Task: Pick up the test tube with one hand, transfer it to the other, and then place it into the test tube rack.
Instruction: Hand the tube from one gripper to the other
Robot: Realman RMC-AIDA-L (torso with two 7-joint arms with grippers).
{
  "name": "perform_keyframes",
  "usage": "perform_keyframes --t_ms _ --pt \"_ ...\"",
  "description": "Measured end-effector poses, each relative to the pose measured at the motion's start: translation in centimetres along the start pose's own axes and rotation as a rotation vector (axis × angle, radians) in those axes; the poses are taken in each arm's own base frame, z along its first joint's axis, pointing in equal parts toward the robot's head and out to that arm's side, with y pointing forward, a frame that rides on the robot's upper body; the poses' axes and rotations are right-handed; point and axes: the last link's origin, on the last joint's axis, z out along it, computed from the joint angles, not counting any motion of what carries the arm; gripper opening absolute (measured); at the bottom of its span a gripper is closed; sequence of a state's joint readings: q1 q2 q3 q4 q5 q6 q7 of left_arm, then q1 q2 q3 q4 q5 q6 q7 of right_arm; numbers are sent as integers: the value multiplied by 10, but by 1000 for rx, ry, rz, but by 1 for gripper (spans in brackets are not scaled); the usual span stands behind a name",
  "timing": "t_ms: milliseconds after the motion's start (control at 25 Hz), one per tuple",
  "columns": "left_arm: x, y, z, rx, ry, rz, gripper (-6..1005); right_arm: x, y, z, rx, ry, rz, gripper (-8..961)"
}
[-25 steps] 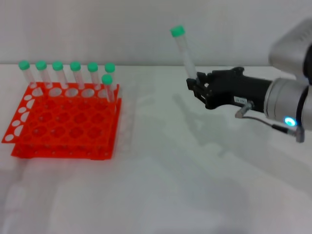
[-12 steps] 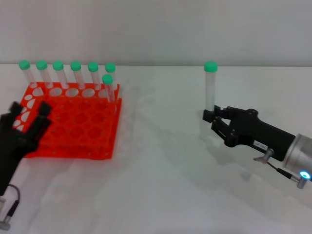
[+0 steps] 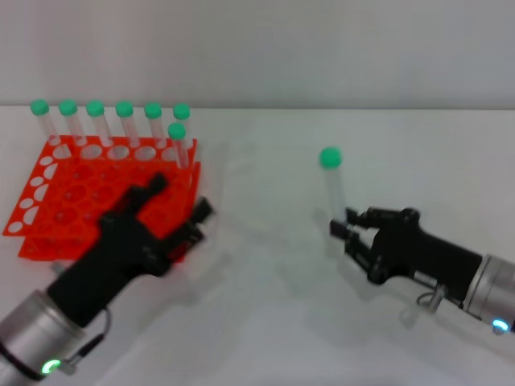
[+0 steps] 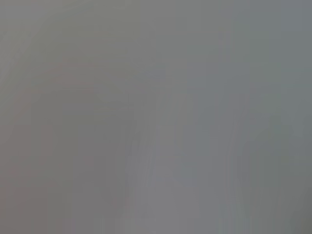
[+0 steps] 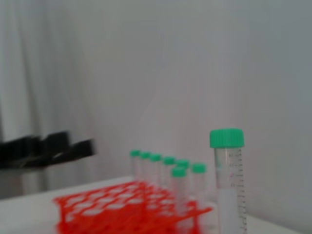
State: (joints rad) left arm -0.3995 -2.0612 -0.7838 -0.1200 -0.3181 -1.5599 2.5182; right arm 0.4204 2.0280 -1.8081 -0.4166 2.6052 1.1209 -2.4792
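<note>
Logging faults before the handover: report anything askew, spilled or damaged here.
Nothing stands out. The right tool holds the tube upright, capped, above the table. Seven tubes stand upright along the rack's far edge. The left tool is open, over the rack's near corner.

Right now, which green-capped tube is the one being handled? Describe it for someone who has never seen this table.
Start at the orange-red test tube rack on the left, with seven green-capped tubes standing along its far edge. Look right across the white table to the right end effector. The test tube stands alone in its grip, outside the rack.
</note>
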Motion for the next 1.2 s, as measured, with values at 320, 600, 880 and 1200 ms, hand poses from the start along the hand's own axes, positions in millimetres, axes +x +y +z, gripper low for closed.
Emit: perform_keyframes --t_ms 320,600,880,1200 --pt "-5 24 30 -200 -60 -3 874 5 19 7 -97 27 -89 233" --pt "-7 29 45 -252 -91 10 874 5 29 9 -142 27 -96 239" --pt "-12 34 62 -276 -132 24 875 6 32 9 -154 29 -95 246" --pt "-16 36 71 -279 -172 22 874 6 31 8 -145 25 -90 254"
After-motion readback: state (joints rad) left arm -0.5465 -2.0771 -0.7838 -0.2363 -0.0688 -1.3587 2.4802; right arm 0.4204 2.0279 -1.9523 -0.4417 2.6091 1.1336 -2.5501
